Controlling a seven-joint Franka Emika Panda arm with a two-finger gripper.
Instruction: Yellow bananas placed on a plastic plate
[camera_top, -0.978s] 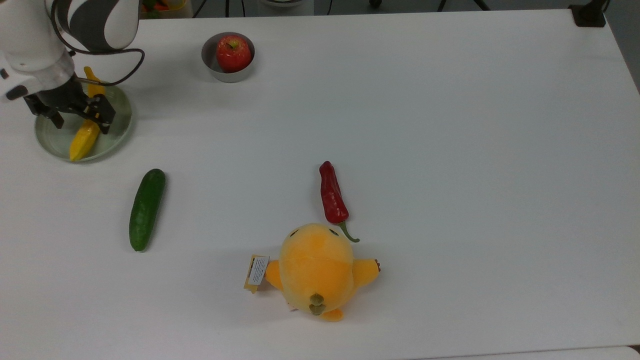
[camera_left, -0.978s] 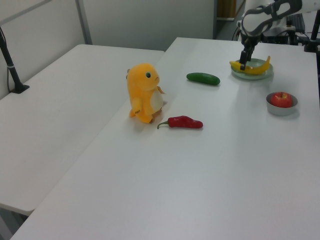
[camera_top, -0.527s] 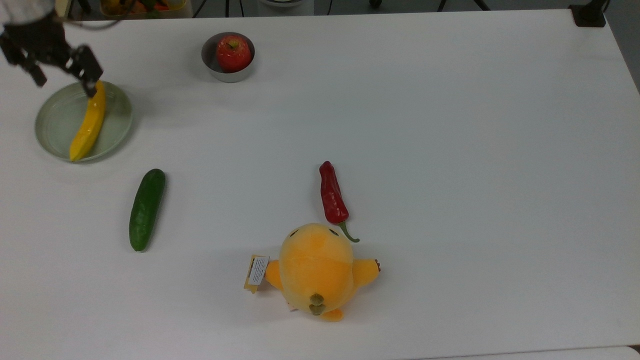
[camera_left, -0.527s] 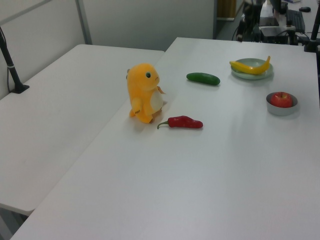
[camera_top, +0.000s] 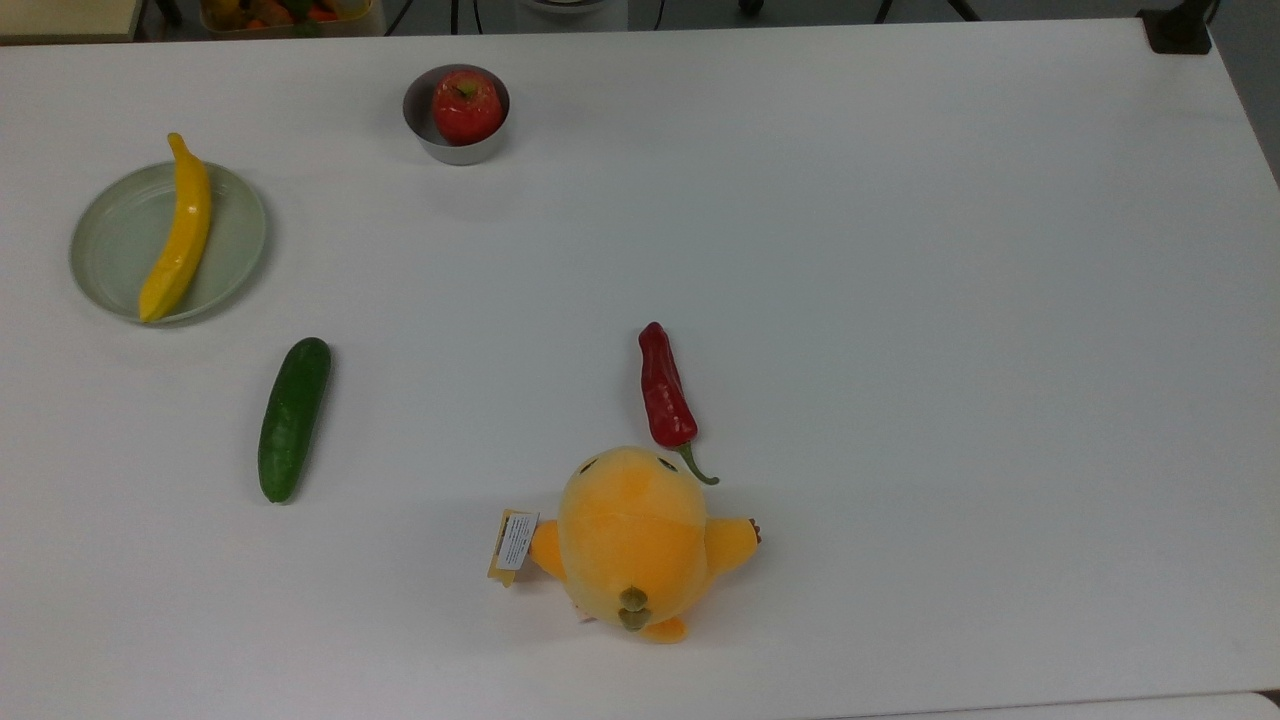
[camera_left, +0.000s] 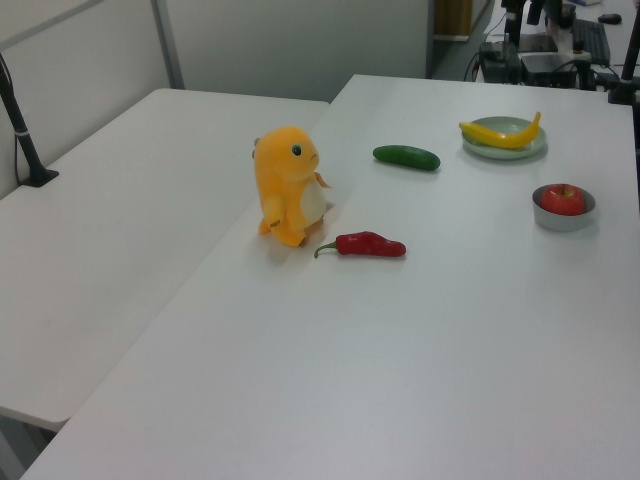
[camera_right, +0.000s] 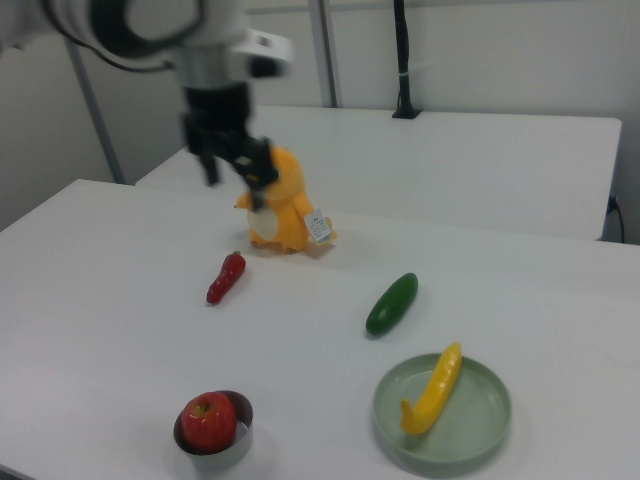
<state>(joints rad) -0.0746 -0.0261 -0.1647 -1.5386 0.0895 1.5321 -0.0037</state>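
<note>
plate (camera_top: 115, 270) at the top view's far left, pale grey-green, on the tabletop (camera_top: 900, 300). banana (camera_top: 178, 232) lying across it, long axis running rim to rim, stem (camera_top: 178, 145) poking past the far rim, other tip at the near rim; looks settled, task reads as done. further right in the top view: cucumber (camera_top: 293, 418), apple (camera_top: 466, 105) in small metal bowl (camera_top: 455, 148), plush chick (camera_top: 632, 540), red pepper (camera_top: 665, 388). in the right view, tool (camera_right: 232, 165) up high at the right view's upper left, banana (camera_right: 436, 386) well apart toward the right view's lower right. tool empty, fingers look spread, blurred though. vs 1.0 s ago: tool was low over the plate astride the banana, now lifted clear; banana unmoved.
</note>
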